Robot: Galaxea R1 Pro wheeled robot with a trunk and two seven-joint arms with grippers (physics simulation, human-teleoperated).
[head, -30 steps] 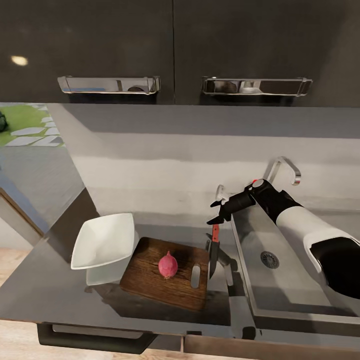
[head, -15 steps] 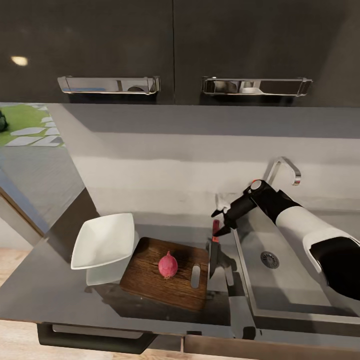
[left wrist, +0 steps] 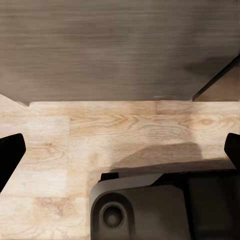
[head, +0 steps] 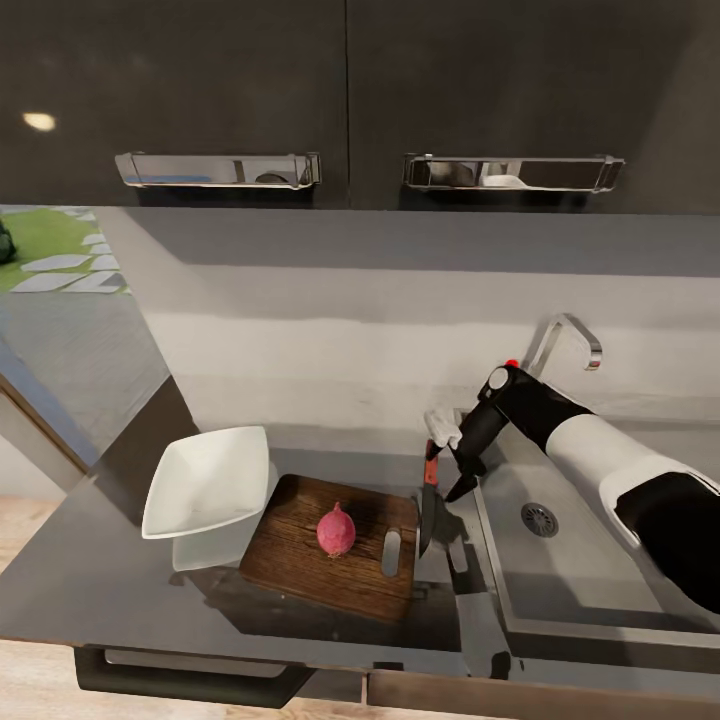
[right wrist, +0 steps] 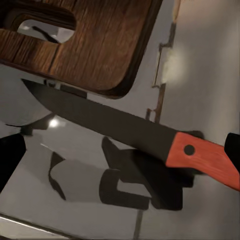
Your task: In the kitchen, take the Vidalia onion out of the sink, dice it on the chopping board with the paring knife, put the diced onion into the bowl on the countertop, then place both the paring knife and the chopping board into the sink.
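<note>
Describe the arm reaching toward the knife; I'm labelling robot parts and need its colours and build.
The right arm has a smooth white shell on its forearm, with a black section nearer the trunk and black wrist links. A pale round cap with a small red spot sits on the wrist joint. The right gripper ends in slim black pointed fingers, with a pale part near one. No cables visible.

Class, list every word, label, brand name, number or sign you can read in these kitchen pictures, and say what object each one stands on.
None: no readable text in any view.
The paring knife has only a plain rivet on its handle.
The chopping board, the bowl, the Vidalia onion, the sink and the cabinet doors are unmarked.
</note>
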